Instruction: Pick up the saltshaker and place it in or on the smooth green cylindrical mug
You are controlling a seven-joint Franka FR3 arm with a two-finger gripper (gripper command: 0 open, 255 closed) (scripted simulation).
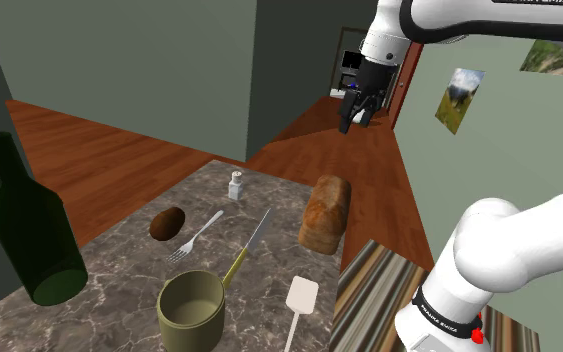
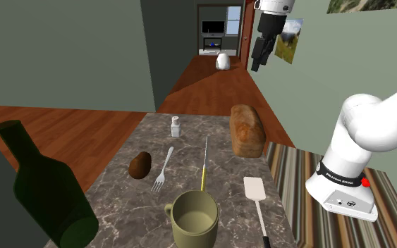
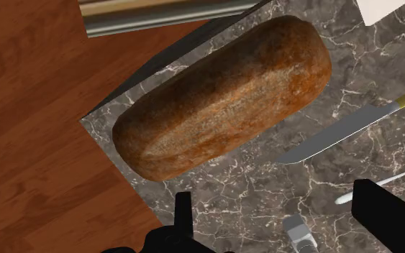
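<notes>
The saltshaker (image 1: 235, 185) (image 2: 175, 127) is a small white shaker with a grey cap, upright near the far edge of the marble table (image 1: 119, 250). An olive-green mug (image 1: 191, 305) (image 2: 195, 215) stands at the near edge, its handle toward the second exterior view's left. My gripper (image 1: 351, 122) (image 2: 258, 63) hangs high above the table's far end, over the bread side, well clear of everything. Its fingers stand apart with nothing between them. In the wrist view the saltshaker (image 3: 298, 234) appears far below, between the open gripper's (image 3: 280, 223) fingers.
A brown bread loaf (image 1: 326, 213) (image 3: 222, 97) lies under the gripper. A knife (image 1: 249, 245), a fork (image 1: 194, 236), a white spatula (image 1: 300, 303) and a brown oval lump (image 1: 167, 223) lie mid-table. A tall dark green bottle (image 1: 29, 225) stands at the shoulder view's left.
</notes>
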